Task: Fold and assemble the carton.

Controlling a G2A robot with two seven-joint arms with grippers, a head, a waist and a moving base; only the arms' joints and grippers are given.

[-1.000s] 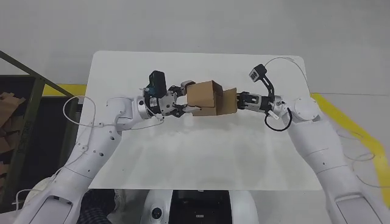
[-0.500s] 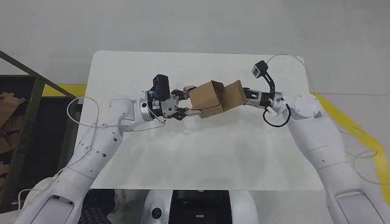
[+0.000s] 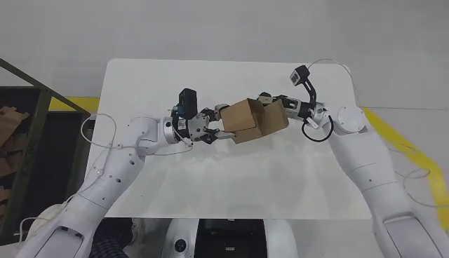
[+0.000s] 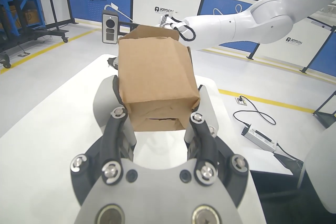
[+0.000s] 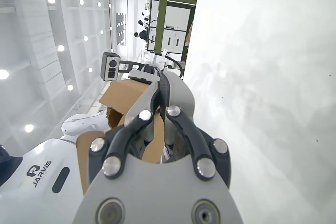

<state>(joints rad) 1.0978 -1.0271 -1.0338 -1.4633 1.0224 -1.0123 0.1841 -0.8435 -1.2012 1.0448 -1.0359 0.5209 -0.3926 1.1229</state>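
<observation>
A brown cardboard carton point(image 3: 244, 116) is held above the white table point(image 3: 210, 181), tilted, between both arms. My left gripper point(image 3: 215, 125) is shut on its closed end; in the left wrist view the fingers point(image 4: 118, 114) clamp both sides of the carton point(image 4: 155, 72). At the opposite, open end my right gripper point(image 3: 272, 104) is shut on a flap point(image 3: 275, 121). In the right wrist view that gripper point(image 5: 158, 80) pinches the cardboard point(image 5: 118, 96) edge-on. The carton's open mouth is partly visible.
A dark bin point(image 3: 14, 135) with cardboard scraps stands off the table's left side. Bare tabletop lies in front of and behind the carton. Yellow floor tape point(image 3: 393, 135) runs at the right.
The carton has shifted right and turned, its flap end swinging toward the table's back. The left arm pushed right; the right gripper drew back and up with the flap.
</observation>
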